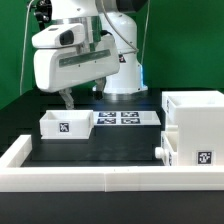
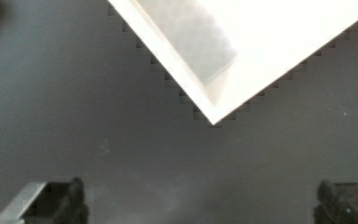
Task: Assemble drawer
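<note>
Low white wall [image 1: 80,165] edging the black desk [image 1: 110,145] fills the foreground as a Franka arm [image 1: 75,55] lines up the next step of a drawer build. Behind the wall, the loose tray [image 1: 65,125] sits open side up toward the exterior view's left, its marker tag facing the camera, just beside the marker board [image 1: 120,118]. The hollow box [image 1: 195,115] stands well apart at the exterior view's right. What looks like a second tray [image 1: 185,145] is seated low in it, with its knob [image 1: 160,152] pointing toward the middle of the desk. The fingers [image 2: 51,203] hang above the loose tray's far side, spread wide and holding nothing. In the wrist view only one white corner of the tray shows, off the line between the fingers, over bare desk. The step in hand appears to be picking up the loose tray. Doing it well likely means shifting across until a tray wall, not a corner, runs between the two fingers. The wrist should then square to that wall and descend so the tips straddle it without nudging the light plastic. The close should be firm enough that the tray will not swing on the carry to the box
</note>
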### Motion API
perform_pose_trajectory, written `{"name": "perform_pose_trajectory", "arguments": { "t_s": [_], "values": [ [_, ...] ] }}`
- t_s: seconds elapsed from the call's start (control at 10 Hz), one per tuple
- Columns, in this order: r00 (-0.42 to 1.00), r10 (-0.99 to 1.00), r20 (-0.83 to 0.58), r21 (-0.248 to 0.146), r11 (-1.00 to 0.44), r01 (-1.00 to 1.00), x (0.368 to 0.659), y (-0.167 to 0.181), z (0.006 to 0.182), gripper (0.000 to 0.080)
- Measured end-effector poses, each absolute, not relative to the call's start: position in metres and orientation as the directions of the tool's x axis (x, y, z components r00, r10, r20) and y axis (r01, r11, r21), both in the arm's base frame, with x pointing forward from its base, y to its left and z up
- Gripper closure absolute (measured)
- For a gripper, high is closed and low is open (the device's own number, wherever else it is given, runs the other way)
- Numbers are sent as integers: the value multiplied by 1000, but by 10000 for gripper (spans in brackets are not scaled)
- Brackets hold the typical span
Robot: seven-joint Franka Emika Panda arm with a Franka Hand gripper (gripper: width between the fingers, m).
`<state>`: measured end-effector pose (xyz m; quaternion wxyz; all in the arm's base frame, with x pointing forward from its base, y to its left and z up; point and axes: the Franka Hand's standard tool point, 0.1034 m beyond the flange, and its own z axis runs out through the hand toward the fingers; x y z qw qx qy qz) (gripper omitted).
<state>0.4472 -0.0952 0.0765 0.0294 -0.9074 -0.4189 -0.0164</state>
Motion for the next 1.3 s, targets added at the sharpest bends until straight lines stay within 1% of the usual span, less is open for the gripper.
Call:
{"name": "perform_pose_trajectory", "arguments": {
  "t_s": [0.1, 0.2, 0.3, 0.4, 0.7, 1.0, 1.1, 1.3],
  "values": [
    [693, 717, 76, -5, -695, 719, 443, -107, 76, 150],
    [779, 621, 85, 3, -782, 623, 436, -113, 74, 150],
    [891, 448, 80, -21, -893, 451, 430, -115, 71, 150],
    [955, 288, 70, -37, -956, 291, 427, -113, 70, 150],
    [993, 99, 57, -58, -993, 102, 426, -110, 67, 150],
    [994, -99, 46, -74, -993, -95, 426, -108, 67, 150],
    [990, -137, 41, -76, -988, -134, 428, -104, 65, 150],
    [992, -86, 90, -54, -995, -82, 432, -98, 64, 150]
  ]
}}
